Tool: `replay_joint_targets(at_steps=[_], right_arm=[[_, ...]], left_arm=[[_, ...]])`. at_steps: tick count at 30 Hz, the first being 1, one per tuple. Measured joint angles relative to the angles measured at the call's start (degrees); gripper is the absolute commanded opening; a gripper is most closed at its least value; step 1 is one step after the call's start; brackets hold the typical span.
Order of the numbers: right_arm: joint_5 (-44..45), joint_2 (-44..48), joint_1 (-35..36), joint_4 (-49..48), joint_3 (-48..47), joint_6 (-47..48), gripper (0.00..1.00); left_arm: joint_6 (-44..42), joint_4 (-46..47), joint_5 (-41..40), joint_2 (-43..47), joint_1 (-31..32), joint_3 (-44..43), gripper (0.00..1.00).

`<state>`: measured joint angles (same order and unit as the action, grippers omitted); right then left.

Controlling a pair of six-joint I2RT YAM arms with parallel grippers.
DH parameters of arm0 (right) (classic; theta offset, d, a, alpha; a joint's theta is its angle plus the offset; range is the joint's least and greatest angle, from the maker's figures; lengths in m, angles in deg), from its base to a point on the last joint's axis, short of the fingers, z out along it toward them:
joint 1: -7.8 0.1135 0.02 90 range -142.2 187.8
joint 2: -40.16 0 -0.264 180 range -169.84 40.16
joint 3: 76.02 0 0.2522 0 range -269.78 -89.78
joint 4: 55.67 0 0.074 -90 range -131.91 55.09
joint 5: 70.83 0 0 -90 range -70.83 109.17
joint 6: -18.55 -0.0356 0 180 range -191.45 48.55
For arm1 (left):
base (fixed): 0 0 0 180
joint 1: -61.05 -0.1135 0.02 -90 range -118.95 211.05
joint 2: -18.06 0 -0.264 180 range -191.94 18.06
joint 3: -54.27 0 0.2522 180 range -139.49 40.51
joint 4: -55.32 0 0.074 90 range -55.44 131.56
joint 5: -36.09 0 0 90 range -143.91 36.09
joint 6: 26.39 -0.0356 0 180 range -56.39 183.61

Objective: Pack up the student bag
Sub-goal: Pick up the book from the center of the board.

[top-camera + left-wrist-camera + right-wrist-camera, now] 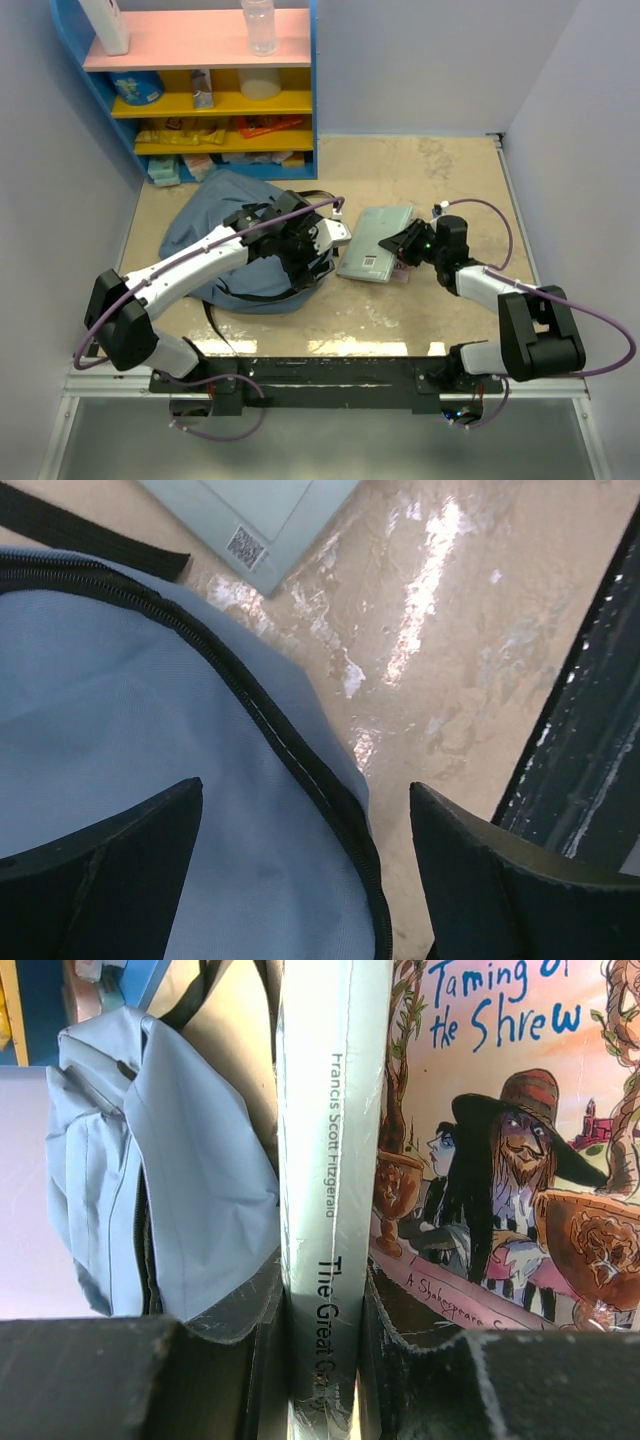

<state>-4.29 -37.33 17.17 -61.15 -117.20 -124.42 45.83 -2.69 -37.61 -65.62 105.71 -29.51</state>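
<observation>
The student bag (pixel 215 235), slate-blue with a black zipper (pixel 300 765), lies left of centre on the table. My left gripper (pixel 318 256) hovers over the bag's right edge, open, its fingers (pixel 110 870) straddling zipper and fabric (pixel 120 700) without holding them. A pale green book (pixel 376 242) lies right of the bag. My right gripper (pixel 408 246) is shut on that book's spine (pixel 330 1190), titled "The Great Gatsby". Beneath it lies a second book (pixel 500 1110) with an illustrated cover. The bag (pixel 170 1160) shows beyond the spine.
A blue shelf unit (pixel 200 90) with pink and yellow boards holds a bottle (pixel 258 25) and snack packs at the back left. A black strap (pixel 90 528) trails from the bag. The black mounting rail (pixel 330 385) runs along the near edge. Walls close both sides.
</observation>
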Motion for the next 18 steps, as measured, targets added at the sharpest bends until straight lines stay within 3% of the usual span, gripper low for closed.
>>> replay_joint_targets(at_steps=[6,9,10,13,18], right_arm=[[0.04,0.44,0.0,0.7,-0.02,0.11,0.0],[0.02,0.44,0.0,0.94,-0.02,0.09,0.0],[0.02,0.44,0.0,1.01,-0.07,0.09,0.0],[0.02,0.87,0.0,1.57,-0.24,0.11,0.0],[-0.02,3.74,0.0,3.26,-0.24,0.13,0.0]], left_arm=[[0.26,1.27,-5.73,-0.15,1.29,0.55,0.73],[0.61,1.92,-7.32,-0.81,1.73,0.79,0.46],[0.74,2.21,-7.93,-1.18,1.97,1.14,0.25],[0.61,2.45,-9.7,-2.82,2.32,1.99,0.0],[0.68,1.31,-11.5,-4.7,2.36,0.9,0.0]])
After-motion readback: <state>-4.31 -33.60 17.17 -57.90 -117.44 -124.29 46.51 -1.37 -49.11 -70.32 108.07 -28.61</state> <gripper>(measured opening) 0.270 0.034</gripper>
